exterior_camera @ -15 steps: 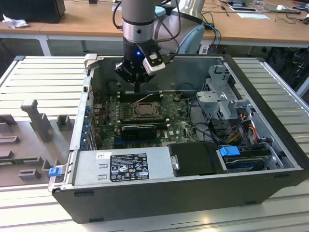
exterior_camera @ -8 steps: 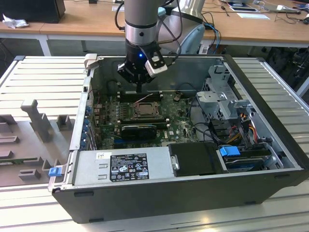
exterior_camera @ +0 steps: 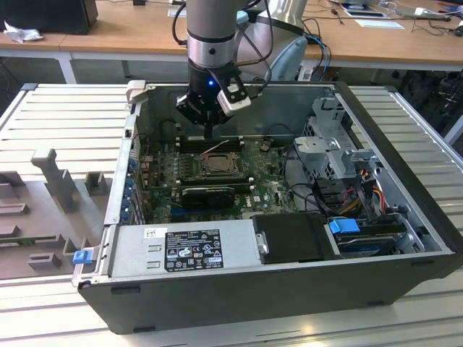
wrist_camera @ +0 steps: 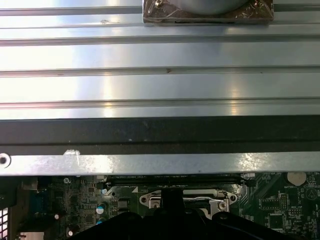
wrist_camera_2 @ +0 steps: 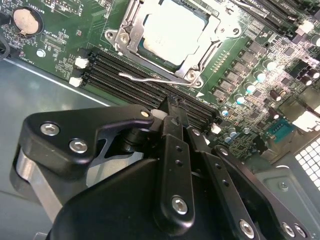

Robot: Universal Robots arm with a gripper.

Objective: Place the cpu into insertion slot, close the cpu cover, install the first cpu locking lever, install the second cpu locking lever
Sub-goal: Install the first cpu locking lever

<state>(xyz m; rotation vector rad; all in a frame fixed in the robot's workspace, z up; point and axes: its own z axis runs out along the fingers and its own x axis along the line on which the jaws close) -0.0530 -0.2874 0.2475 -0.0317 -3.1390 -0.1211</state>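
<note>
The cpu point(wrist_camera_2: 172, 27) lies in the insertion slot on the green motherboard, its silver top showing through the window of the cpu cover point(wrist_camera_2: 131, 39), which lies flat over it. A thin wire locking lever point(wrist_camera_2: 145, 79) runs along the socket edge nearest my gripper, its hooked end free. My gripper point(wrist_camera_2: 174, 107) hangs above the memory slots just beside that lever, fingers shut with nothing between them. In the exterior view the gripper point(exterior_camera: 208, 132) hovers at the back of the socket point(exterior_camera: 217, 165), above a lever point(exterior_camera: 217, 149) that stands raised.
The open black computer case point(exterior_camera: 405, 181) lies on a ribbed metal table point(exterior_camera: 65, 116). A long black card point(exterior_camera: 208, 194) sits in front of the socket. The power supply point(exterior_camera: 188, 249), drive cage point(exterior_camera: 333, 148) and cables point(exterior_camera: 362, 195) crowd the case. Grey fixtures point(exterior_camera: 51, 181) stand at the exterior view's left.
</note>
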